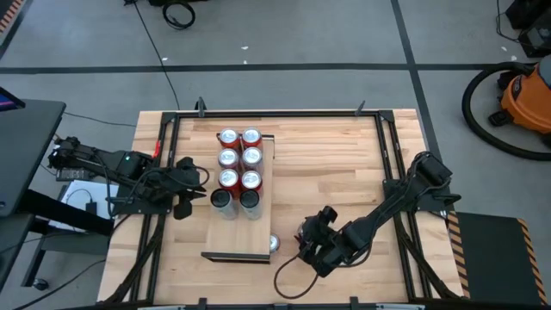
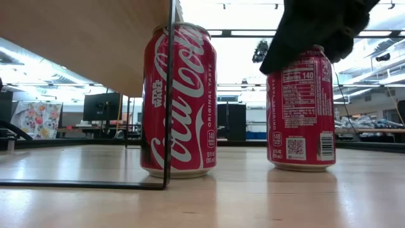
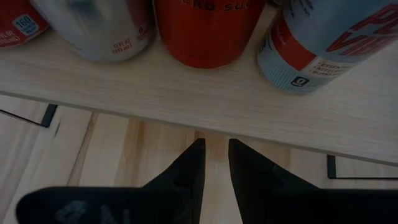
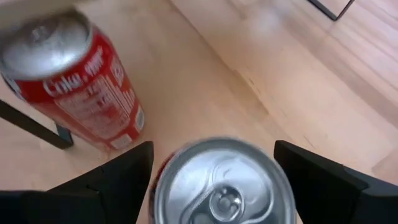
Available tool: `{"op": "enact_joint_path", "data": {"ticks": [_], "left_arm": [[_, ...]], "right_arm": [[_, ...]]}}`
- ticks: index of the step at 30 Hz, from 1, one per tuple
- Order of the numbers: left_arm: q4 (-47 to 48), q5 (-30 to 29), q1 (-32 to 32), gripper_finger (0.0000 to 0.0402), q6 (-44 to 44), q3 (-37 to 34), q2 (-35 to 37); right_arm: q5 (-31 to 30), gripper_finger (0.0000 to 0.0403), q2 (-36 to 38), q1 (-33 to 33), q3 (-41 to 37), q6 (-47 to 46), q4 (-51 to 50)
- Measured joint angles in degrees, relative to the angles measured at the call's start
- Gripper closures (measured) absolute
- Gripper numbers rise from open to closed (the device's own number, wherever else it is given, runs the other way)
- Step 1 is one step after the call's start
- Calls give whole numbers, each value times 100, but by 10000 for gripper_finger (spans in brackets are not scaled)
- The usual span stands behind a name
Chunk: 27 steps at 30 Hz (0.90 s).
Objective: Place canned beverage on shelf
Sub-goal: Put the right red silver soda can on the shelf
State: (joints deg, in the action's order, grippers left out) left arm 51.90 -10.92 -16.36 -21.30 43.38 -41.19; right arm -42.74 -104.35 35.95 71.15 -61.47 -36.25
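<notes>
A red cola can (image 4: 221,186) stands upright on the tabletop, right of the shelf's near end; in the low view it is the right-hand can (image 2: 300,111). My right gripper (image 4: 214,168) is open and slants down over this can, one finger on each side of its top, with small gaps showing. A second red can (image 1: 274,243) stands by the shelf's near right leg. The shelf (image 1: 232,237) is a pale board on a thin black frame. My left gripper (image 1: 183,205) waits at the shelf's left side, shut and holding nothing.
Several cans (image 1: 239,168) fill the far two thirds of the shelf, and its near third is bare board. Black frame rails (image 1: 392,172) run along the table's sides. A dark cable (image 1: 288,275) loops near the front edge below my right gripper.
</notes>
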Motion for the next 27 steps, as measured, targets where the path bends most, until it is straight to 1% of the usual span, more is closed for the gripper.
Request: {"op": "enact_joint_path", "data": {"ticks": [5, 11, 14, 18, 20, 23, 27], "left_arm": [[2, -2, 0, 322, 125, 0, 0], [2, -3, 0, 322, 165, 0, 0], [3, -3, 0, 322, 269, 0, 0], [-1, -3, 0, 322, 270, 0, 0], [0, -4, 0, 322, 269, 0, 0], [13, -3, 0, 322, 269, 0, -2], [13, -2, 0, 322, 256, 2, -4]], "right_arm": [[128, 65, -54, 21, -2, 139, -49], [584, 97, 3, 37, 7, 747, -52], [816, 98, 20, 31, 18, 1421, -3], [1157, 97, 106, 25, 14, 2946, 171], [1359, 93, 169, -52, 2, 3552, 293], [1729, 90, 316, -253, -17, 3939, 493], [1882, 92, 440, -464, -6, 4229, 703]]}}
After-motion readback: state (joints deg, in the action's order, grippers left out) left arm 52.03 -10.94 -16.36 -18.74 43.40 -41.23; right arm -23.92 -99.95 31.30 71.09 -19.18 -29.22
